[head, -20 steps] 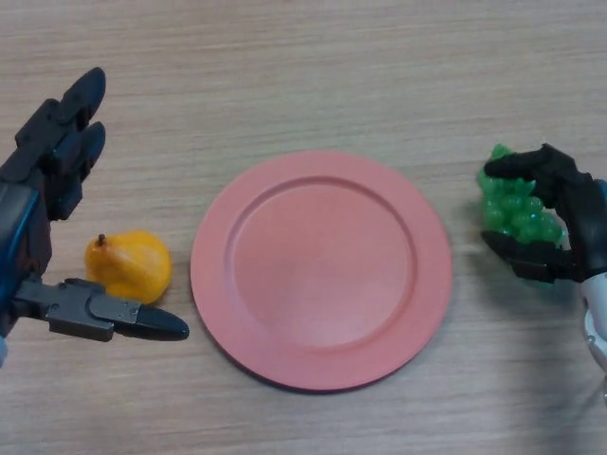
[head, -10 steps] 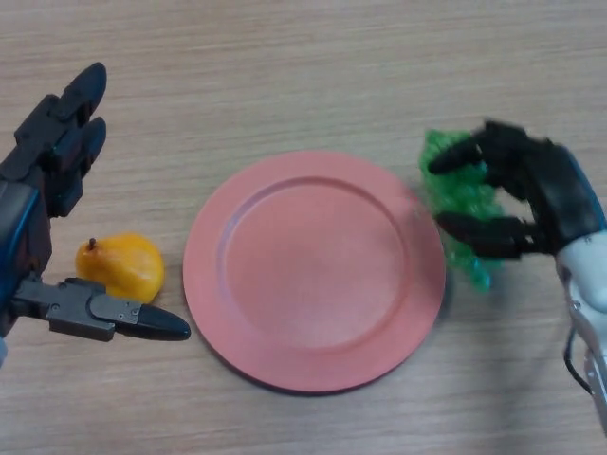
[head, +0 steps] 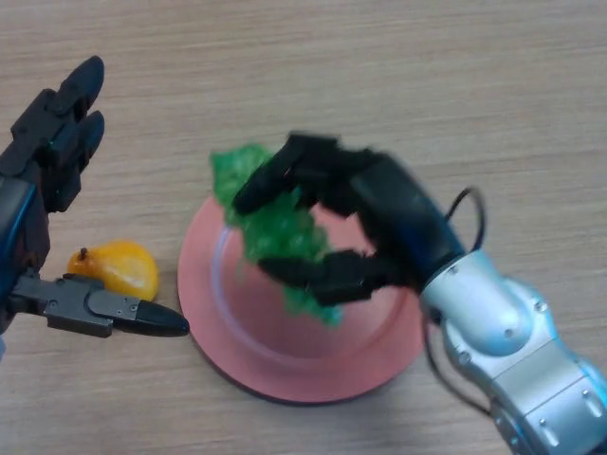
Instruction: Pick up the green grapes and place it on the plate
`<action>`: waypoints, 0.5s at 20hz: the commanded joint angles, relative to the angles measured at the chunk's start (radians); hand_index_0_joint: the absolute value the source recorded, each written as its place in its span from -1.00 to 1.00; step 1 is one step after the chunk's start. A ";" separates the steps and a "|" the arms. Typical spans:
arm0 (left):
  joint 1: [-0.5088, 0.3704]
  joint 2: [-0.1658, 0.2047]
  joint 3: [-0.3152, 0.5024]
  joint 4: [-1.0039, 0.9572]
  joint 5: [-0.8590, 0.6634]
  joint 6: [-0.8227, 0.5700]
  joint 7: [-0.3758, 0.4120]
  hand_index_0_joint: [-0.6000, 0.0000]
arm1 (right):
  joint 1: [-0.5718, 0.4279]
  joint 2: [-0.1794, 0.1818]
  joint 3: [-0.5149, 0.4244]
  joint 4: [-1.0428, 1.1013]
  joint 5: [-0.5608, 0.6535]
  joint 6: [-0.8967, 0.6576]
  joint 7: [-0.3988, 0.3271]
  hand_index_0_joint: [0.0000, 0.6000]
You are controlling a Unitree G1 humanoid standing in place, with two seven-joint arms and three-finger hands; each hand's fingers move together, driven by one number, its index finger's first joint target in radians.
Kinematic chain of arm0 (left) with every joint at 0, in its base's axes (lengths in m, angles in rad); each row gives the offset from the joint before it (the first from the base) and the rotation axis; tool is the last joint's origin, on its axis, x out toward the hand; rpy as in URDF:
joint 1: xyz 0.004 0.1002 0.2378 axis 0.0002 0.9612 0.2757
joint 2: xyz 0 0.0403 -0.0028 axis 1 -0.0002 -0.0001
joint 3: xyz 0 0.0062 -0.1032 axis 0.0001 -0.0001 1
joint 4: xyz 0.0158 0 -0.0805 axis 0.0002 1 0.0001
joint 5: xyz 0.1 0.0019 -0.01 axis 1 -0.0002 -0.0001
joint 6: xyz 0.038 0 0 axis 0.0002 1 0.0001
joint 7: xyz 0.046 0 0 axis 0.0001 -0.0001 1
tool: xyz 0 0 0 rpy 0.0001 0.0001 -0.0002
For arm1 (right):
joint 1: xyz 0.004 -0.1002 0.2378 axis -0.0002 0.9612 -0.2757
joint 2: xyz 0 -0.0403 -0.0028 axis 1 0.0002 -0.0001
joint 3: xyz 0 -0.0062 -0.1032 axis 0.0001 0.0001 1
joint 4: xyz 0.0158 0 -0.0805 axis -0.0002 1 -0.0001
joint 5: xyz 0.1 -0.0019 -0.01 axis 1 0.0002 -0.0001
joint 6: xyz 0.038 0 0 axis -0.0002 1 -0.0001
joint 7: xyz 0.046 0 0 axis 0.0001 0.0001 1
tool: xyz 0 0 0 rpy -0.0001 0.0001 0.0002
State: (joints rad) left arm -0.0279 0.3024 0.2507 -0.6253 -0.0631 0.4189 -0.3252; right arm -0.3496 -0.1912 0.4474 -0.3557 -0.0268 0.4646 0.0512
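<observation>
My right hand point(head: 379, 213) is shut on the green grapes point(head: 270, 223) and holds the bunch above the left half of the pink plate point(head: 237, 341). Fingers curl over the top of the bunch and the thumb presses from below. The arm covers the plate's right side. My left hand point(head: 43, 180) is open at the left edge, fingers straight, thumb stretched out toward the plate's left rim.
An orange pear-shaped fruit point(head: 116, 268) lies on the wooden table point(head: 379, 76) between my left hand's fingers and thumb, just left of the plate.
My right hand has carried the grapes leftward from the table right of the plate to above the plate. The left hand has stayed where it was.
</observation>
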 commanded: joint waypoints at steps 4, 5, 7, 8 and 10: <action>-0.015 0.030 0.069 -0.023 0.001 -0.216 0.055 1.00 | -0.115 0.001 -0.049 0.028 -0.062 -0.219 -0.084 -1.00; -0.017 0.028 0.064 -0.023 -0.001 -0.214 0.055 1.00 | -0.125 0.001 -0.060 0.032 -0.063 -0.219 -0.091 -1.00; -0.022 0.029 0.057 -0.020 -0.001 -0.211 0.056 1.00 | -0.118 0.001 -0.096 0.024 -0.078 -0.233 -0.077 -1.00; -0.020 0.029 0.054 -0.016 -0.004 -0.203 0.051 1.00 | -0.101 0.001 -0.116 0.012 -0.087 -0.240 -0.058 -1.00; -0.012 0.025 0.049 -0.011 -0.012 -0.194 0.040 1.00 | -0.038 0.001 -0.182 -0.049 -0.134 -0.238 0.042 -1.00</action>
State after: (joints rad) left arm -0.0190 0.3008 0.2461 -0.5978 -0.0618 0.3473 -0.3159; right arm -0.3368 -0.1925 0.3212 -0.3589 -0.1504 0.3694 0.1332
